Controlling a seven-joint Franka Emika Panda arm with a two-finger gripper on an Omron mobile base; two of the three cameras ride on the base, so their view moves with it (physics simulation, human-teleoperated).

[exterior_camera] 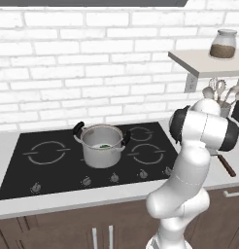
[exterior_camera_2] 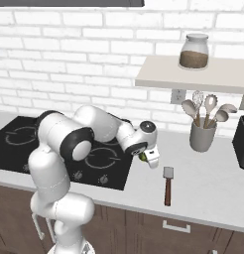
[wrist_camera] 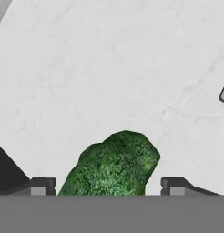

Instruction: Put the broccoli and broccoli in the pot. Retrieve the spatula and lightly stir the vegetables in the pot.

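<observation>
White marble-look counter (exterior_camera_2: 213, 186), lower right of the right base view: bears the work in hand. Round shiny steel stockpot with two black loop handles (exterior_camera: 101, 145), centre of the left base view on the black glass cooktop (exterior_camera: 48, 160): a green speck inside it reads as one broccoli floret, too small to confirm. Spatula with pale blade and reddish-brown handle (exterior_camera_2: 167, 186), lower centre-right of the right base view, lying flat just beside the hand. Two-finger gripper (wrist_camera: 108, 186), bottom of the hand view: jaws spread wide, straddling the lumpy bright-green broccoli floret (wrist_camera: 114, 164), not yet clamped. To do well, judged: centre the floret, close gently, lift clear before swinging to the pot. Obscured: floret's base cut off at the frame bottom; pad contact unreadable; in the right base view the floret is a green sliver under the wrist.
</observation>
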